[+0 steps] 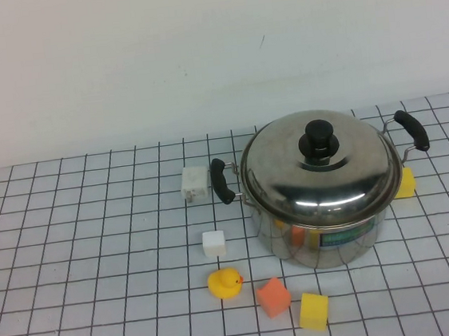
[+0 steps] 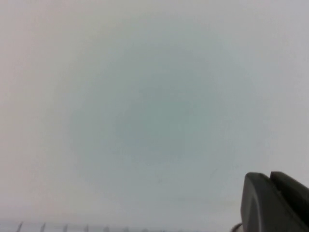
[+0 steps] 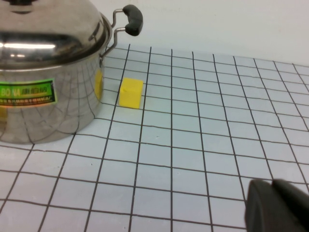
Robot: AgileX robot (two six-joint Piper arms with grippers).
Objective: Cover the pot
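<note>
The shiny steel pot (image 1: 328, 233) stands at the right of the gridded table, with black side handles (image 1: 222, 181) and a green label. The domed steel lid (image 1: 318, 176) with a black knob (image 1: 318, 138) sits on its rim. Neither arm shows in the high view. My right gripper (image 3: 273, 183) is shut and empty, low over the table to the right of the pot (image 3: 43, 106), well apart from it. My left gripper (image 2: 269, 176) is shut and empty, facing the blank wall.
A white block (image 1: 195, 183) and a white cube (image 1: 214, 243) lie left of the pot. A yellow duck (image 1: 224, 283), an orange cube (image 1: 273, 297) and a yellow cube (image 1: 313, 311) lie in front. Another yellow cube (image 3: 131, 93) lies by the pot's right side.
</note>
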